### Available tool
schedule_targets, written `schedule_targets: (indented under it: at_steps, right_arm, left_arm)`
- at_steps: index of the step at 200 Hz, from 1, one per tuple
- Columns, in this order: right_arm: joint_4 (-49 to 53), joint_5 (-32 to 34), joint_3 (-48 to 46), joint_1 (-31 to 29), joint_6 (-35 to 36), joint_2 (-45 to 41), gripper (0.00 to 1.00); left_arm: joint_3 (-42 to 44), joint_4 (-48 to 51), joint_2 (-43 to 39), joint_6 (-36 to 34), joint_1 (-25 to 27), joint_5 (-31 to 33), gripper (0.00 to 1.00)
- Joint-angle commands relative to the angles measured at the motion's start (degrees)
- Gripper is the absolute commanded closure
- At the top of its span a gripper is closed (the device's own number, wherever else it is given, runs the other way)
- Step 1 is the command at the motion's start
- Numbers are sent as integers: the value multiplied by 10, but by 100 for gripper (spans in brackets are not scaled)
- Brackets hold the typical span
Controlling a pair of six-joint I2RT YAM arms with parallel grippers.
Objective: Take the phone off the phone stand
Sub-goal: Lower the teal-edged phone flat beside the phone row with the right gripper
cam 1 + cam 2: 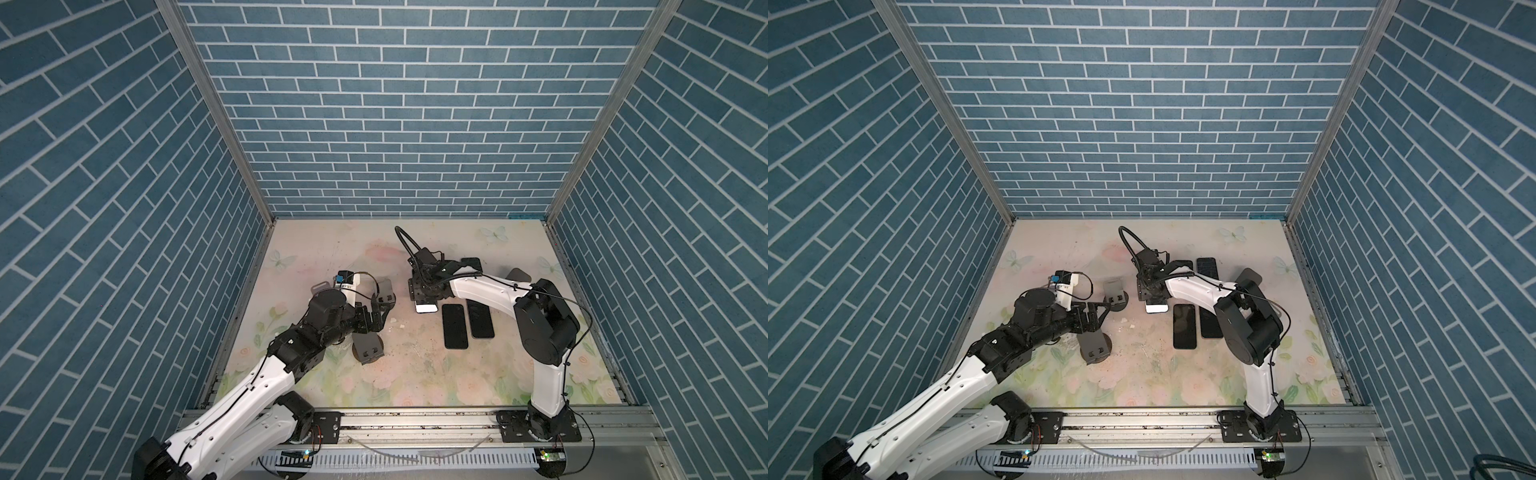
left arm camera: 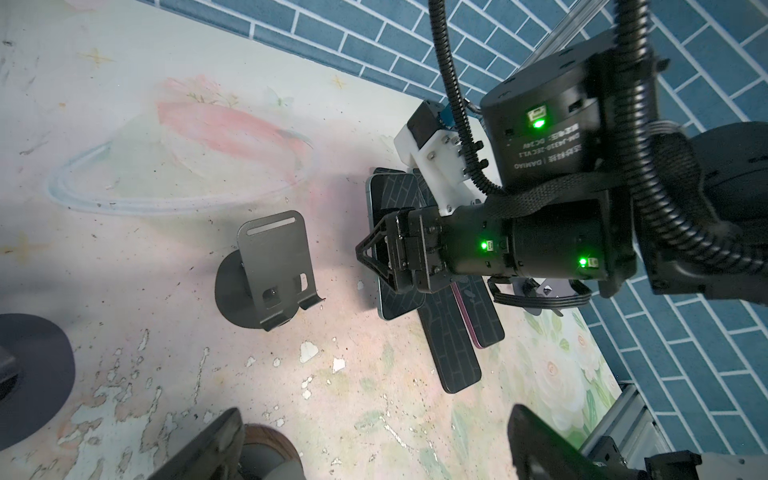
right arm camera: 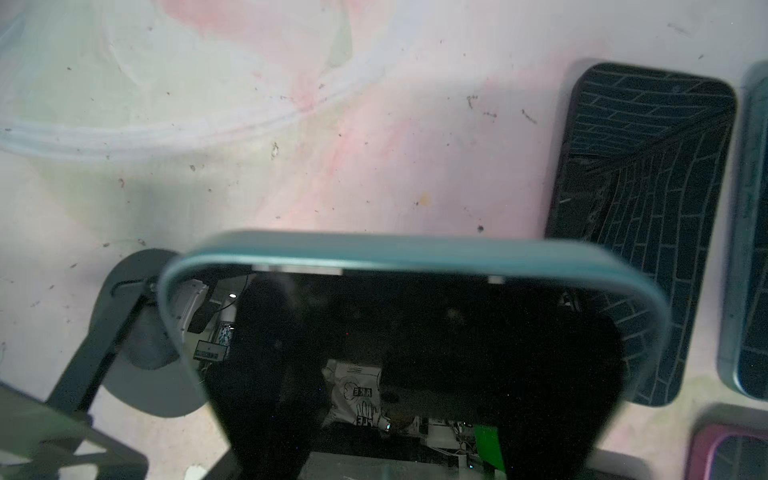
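From where I stand, the left claw hangs with its jaws spread wide and nothing between them. An empty stand sits just under it, and a second empty stand lies just beyond its tips.

Across the gap, the right claw is pinched partway shut on the blue-edged phone, gripping it by its sides around the middle. The phone sticks out ahead of that claw, low over the table. I cannot tell whether its far end already touches down.

Just beside the claw's outer flank, two dark phones lie flat, side by side.

By my reckoning the lift-off is done, since the phone sits on no stand. What seems left is laying it flat beside the others and letting go.
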State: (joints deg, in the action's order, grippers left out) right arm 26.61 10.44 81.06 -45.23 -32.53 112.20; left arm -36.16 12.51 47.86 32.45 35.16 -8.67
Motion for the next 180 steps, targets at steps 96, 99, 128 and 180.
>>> schedule_targets:
  at_steps: [96,99,128,180]
  right_arm:
    - [18,-24,-5,10,-48,41,30]
    - [19,-24,-5,10,-48,42,30]
    - [26,-22,-2,10,-51,48,27]
    - [39,-16,2,11,-57,55,21]
  left_arm:
    - [-16,-8,5,-4,5,19,0]
    - [-15,-8,6,-4,4,19,0]
    - [-13,-10,6,-6,4,22,0]
    - [-8,-6,3,-7,5,35,0]
